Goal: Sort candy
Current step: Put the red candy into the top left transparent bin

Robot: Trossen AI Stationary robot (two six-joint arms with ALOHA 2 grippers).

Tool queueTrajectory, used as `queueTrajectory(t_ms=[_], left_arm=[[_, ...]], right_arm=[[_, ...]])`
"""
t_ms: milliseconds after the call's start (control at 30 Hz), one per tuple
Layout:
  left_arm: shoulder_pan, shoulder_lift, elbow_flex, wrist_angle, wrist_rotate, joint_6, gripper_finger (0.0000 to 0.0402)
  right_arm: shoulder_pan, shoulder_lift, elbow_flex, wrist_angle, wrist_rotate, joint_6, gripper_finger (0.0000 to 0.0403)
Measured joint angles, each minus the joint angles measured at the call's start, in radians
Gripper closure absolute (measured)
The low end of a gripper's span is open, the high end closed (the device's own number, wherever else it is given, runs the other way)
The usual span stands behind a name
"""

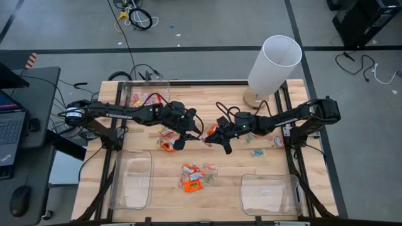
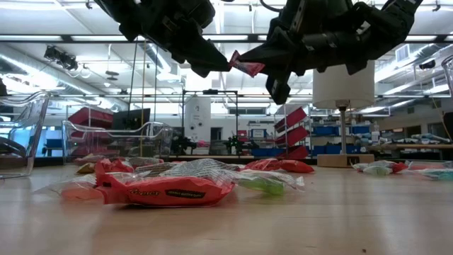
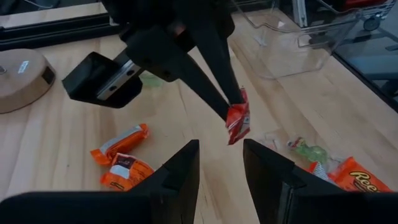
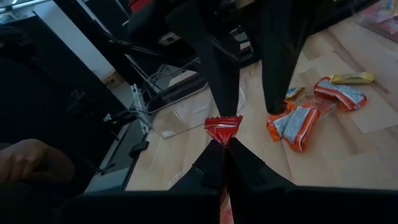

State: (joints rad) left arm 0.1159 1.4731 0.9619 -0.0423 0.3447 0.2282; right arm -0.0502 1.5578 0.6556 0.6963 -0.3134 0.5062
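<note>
Orange candy [image 2: 166, 190] lies nearest on table [image 2: 340, 219]. Right gripper [image 4: 222, 149] pinches red sweet [image 4: 223, 129] aloft; left gripper [image 3: 221, 171] parted, apparently empty, just beside.

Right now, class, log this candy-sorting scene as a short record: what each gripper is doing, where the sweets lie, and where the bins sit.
right gripper: shut on the red candy, held up above the table
left gripper: open, facing that candy, holding nothing
loose candy: orange and mixed wrappers scattered mid-table
bins: far-left bin holds some sweets; near-left bin looks empty; near-right bin has almost nothing in it
other: white cylinder lamp on the table's far right
</note>
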Motion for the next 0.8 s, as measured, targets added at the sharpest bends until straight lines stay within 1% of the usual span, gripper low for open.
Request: queueTrajectory(t_ms=[133,800], left_arm=[[0.000,0.000,0.000,0.000,0.000,0.001,0.0275],[0.000,0.000,0.000,0.042,0.000,0.003,0.0275]], right_arm=[[-0.004,0.000,0.000,0.022,0.000,-0.010,0.0396],[-0.017,0.000,0.000,0.020,0.005,-0.020,0.0396]])
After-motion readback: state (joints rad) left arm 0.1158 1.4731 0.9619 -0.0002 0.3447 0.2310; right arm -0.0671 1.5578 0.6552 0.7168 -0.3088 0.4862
